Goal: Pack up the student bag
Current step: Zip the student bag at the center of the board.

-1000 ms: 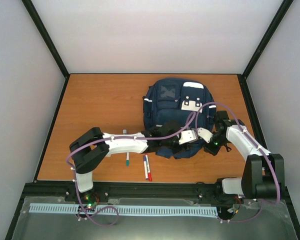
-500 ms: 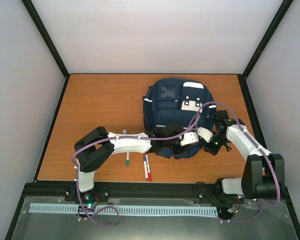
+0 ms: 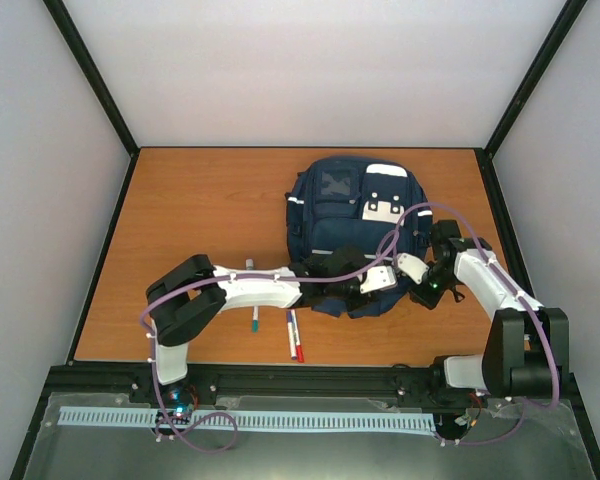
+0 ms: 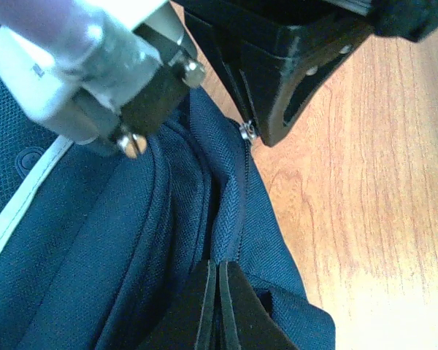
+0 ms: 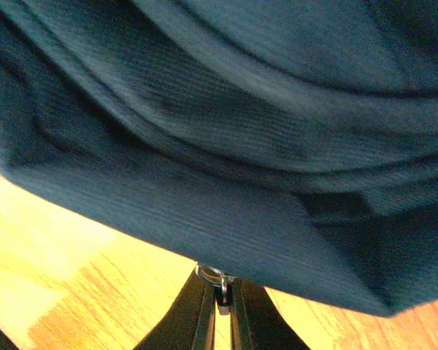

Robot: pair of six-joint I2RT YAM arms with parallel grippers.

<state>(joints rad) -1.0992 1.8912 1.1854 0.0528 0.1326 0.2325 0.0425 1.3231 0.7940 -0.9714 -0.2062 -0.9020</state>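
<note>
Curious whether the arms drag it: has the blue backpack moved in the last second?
No. The student bag sits where it was, judged against the table's far edge.

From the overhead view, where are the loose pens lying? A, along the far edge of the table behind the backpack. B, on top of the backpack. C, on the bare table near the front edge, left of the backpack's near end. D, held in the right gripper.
C: the pens lie flat on the wooden table toward its near edge, to the left of the backpack, and none rests on it.
</note>
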